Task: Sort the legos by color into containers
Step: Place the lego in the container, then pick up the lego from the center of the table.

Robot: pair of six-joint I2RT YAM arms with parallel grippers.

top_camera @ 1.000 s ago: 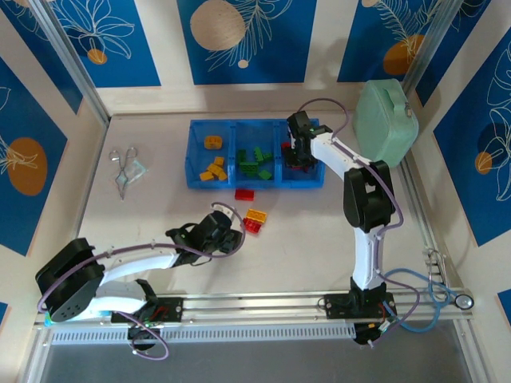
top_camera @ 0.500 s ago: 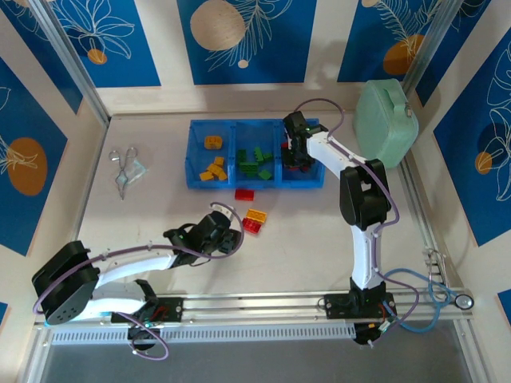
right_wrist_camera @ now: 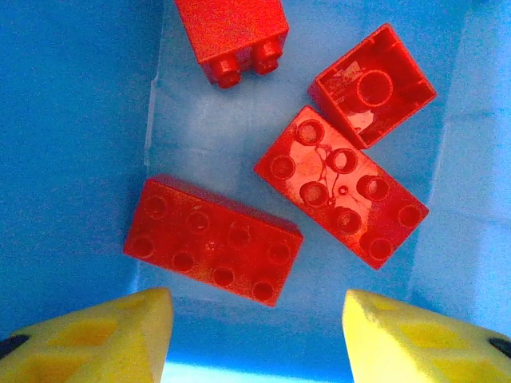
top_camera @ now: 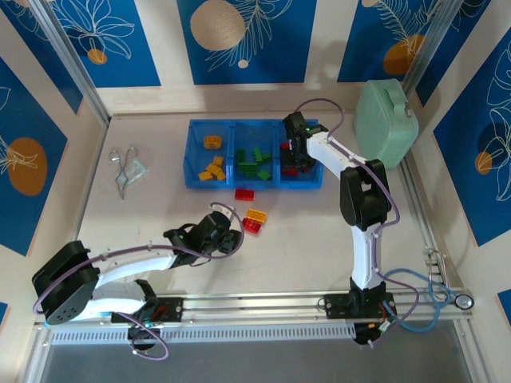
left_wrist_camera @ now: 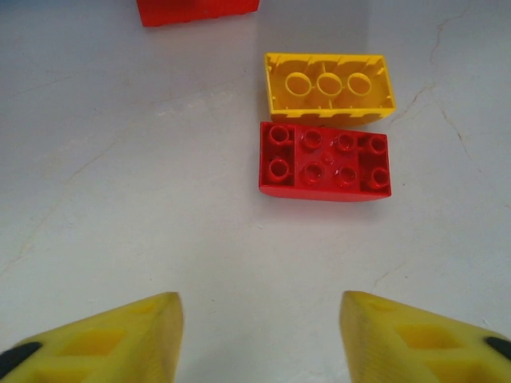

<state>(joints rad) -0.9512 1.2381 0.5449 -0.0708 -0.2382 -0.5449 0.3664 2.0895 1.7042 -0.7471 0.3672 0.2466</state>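
The blue tray (top_camera: pixel 196 180) holds yellow legos (top_camera: pixel 212 165) in its left compartment, green legos (top_camera: pixel 255 160) in the middle and red ones on the right. My right gripper (top_camera: pixel 292 157) hangs open over the right compartment, with several red bricks (right_wrist_camera: pixel 213 239) lying below its empty fingers (right_wrist_camera: pixel 257 335). On the table, a red brick (top_camera: pixel 244 194) lies near the tray. A yellow brick (left_wrist_camera: pixel 329 86) touches another red brick (left_wrist_camera: pixel 325 161). My left gripper (left_wrist_camera: pixel 259 335) is open and empty, just short of that pair (top_camera: pixel 254 221).
A mint green handled case (top_camera: pixel 386 121) stands right of the tray. Scissors (top_camera: pixel 122 169) and a small clear bag lie at the far left. Aluminium rails run along the table's front and right edges.
The right gripper opened wider over the right compartment. The left arm stayed almost still. The loose bricks on the table have not moved.
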